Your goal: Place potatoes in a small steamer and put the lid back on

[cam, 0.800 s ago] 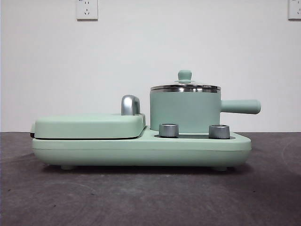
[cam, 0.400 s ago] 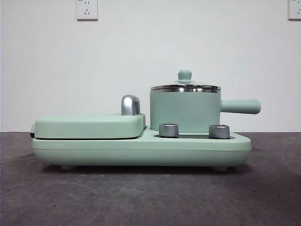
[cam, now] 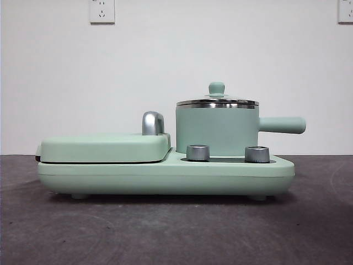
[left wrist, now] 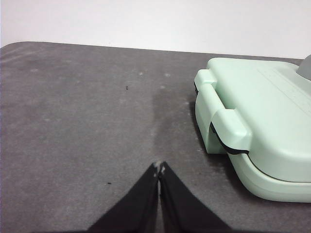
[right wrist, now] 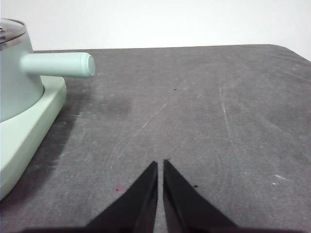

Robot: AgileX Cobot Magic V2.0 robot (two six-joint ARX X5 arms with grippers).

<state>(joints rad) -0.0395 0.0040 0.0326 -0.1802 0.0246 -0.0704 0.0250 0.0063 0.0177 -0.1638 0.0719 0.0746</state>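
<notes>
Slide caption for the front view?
Mint-green cylindrical steamer pot, glass lid on, beside flat griddle lid.

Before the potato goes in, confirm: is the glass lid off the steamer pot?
No. In the front view the lid sits flat on the steamer pot, its knob upright above the steel rim.

Before me the small steamer [cam: 217, 131] stands on the right half of a mint-green cooker base [cam: 165, 175], its straight handle [cam: 282, 125] pointing right. The lid [cam: 217, 101] sits on its steel rim, knob up. Two steel dials [cam: 198, 153] sit in front of it. Left of it lies the flat griddle lid [cam: 105, 148] with a chrome handle [cam: 153, 123]. Dark table [cam: 176, 232] below.
</notes>
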